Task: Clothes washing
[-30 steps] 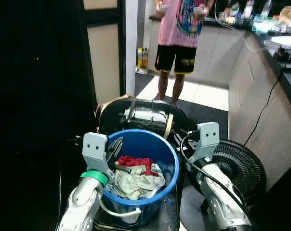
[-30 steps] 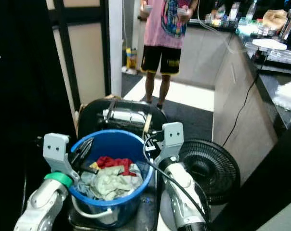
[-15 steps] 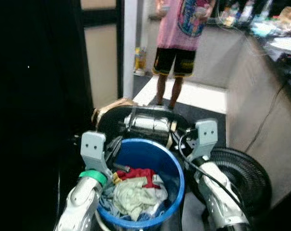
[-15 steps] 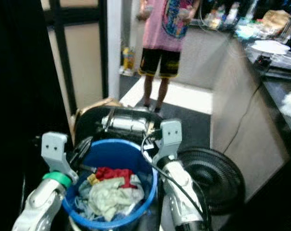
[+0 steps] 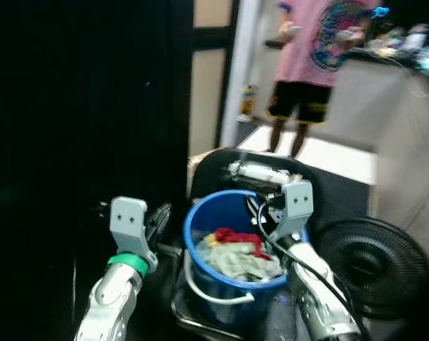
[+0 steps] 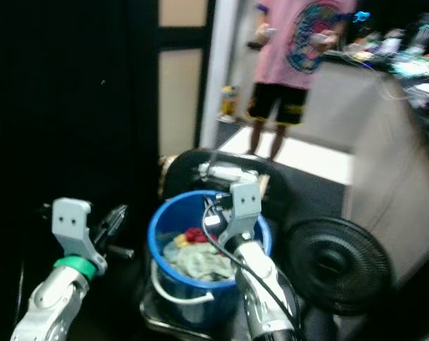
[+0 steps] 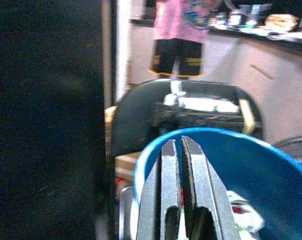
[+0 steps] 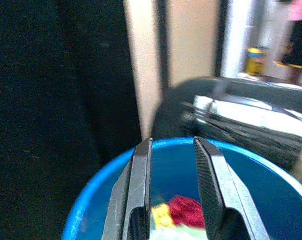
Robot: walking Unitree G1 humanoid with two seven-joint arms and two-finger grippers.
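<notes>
The left pincer (image 5: 160, 215), closed, has left the one blue bucket (image 5: 232, 302); right pincer (image 8: 172, 165) hangs open.

Bucket (image 5: 229, 273) in front, centre, clothes (image 5: 237, 254) inside. Left gripper (image 5: 160, 217) just left of bucket; right gripper (image 5: 265, 202) above its far right rim. Fan (image 5: 374, 263) right of bucket. Person (image 5: 314, 71) standing well behind.

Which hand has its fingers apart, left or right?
The right hand: its wrist view shows a clear gap between the two fingers, over the blue bucket. The left hand's fingers sit almost pressed together.
</notes>
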